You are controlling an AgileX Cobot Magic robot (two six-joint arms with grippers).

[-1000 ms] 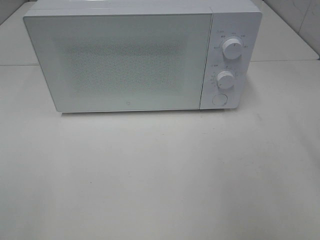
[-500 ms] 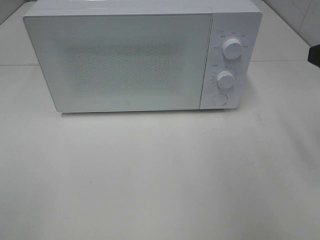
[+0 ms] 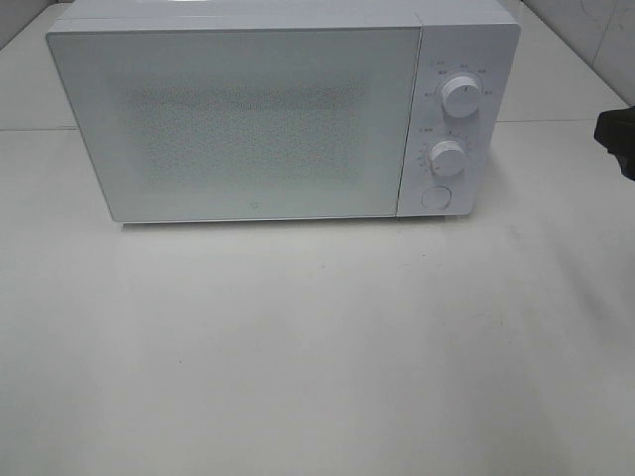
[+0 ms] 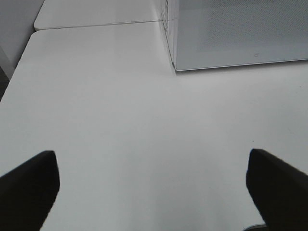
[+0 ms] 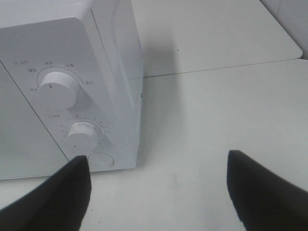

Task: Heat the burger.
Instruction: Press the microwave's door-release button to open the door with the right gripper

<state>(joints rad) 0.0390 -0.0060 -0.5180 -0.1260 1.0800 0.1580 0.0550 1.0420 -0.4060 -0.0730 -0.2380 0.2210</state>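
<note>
Clearly left fingers (image 4: 30, 188) and right fingers (image 5: 66, 193) spread wide near shut microwave (image 3: 238, 119), burger unseen

The microwave (image 3: 248, 109) is white all over. Its door (image 3: 238, 119) looks a cooler, faintly bluish white, with a fine grey dotted mesh filling a broad rectangle in the middle and a tiny grey logo (image 3: 250, 209) at its lower edge. The upper knob (image 3: 461, 96), lower knob (image 3: 448, 158) and round button (image 3: 435, 196) are white too, the knobs ringed with small grey marks. The table (image 3: 317, 347) is a plain creamy off-white, with a thin grey seam (image 3: 556, 121) towards its far edge. The left gripper (image 4: 154, 192) and right gripper (image 5: 159, 192) are matte black.
</note>
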